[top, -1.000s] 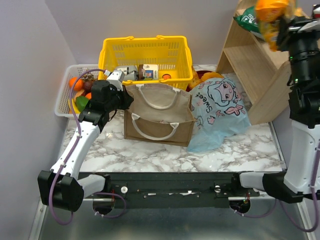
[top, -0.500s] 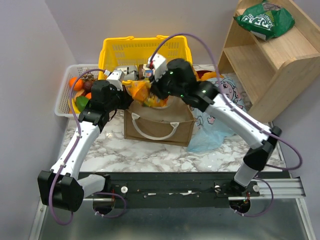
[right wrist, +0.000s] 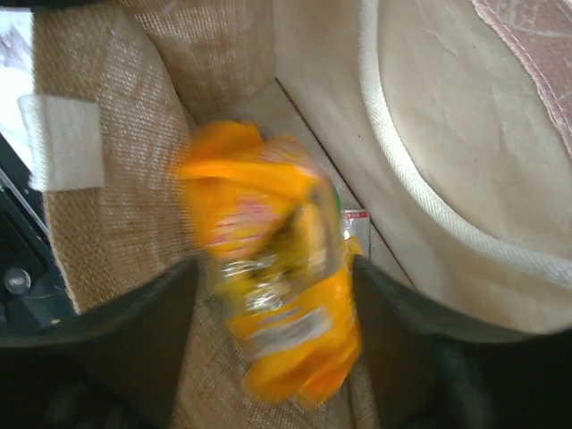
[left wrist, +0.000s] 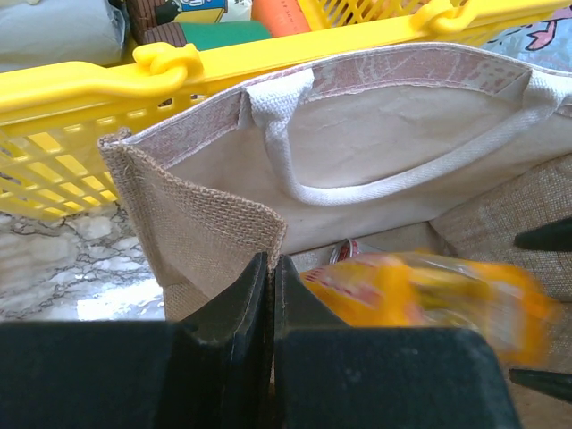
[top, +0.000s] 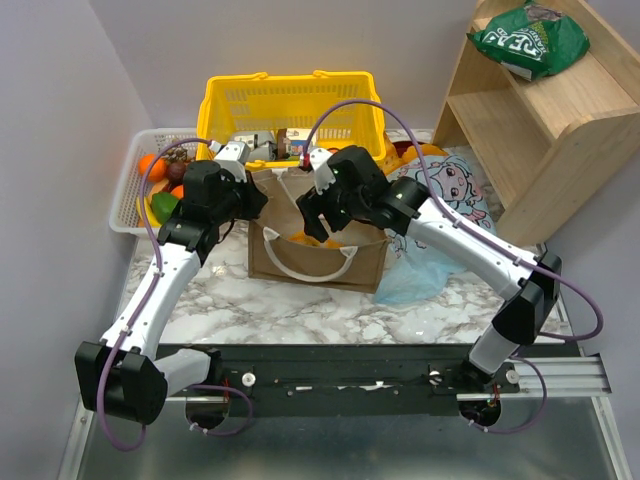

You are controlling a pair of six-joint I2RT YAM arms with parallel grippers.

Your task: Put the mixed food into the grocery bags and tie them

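Observation:
The tan grocery bag with white loop handles stands mid-table. My left gripper is shut on its burlap left rim and holds the mouth apart. Over that mouth my right gripper stands open. An orange snack packet shows blurred between its spread fingers, inside the bag. A red-and-silver drink can lies on the bag's floor. The light-blue cartoon bag slumps to the right of the tan bag.
A yellow mesh basket stands right behind the tan bag. A white tray with oranges and other fruit sits at the far left. A wooden shelf at the right carries a green snack packet.
My right arm swung from the shelf down to the tan bag with the orange packet. Its jaws have spread and the packet now sits lower in the bag. The left arm stayed put.

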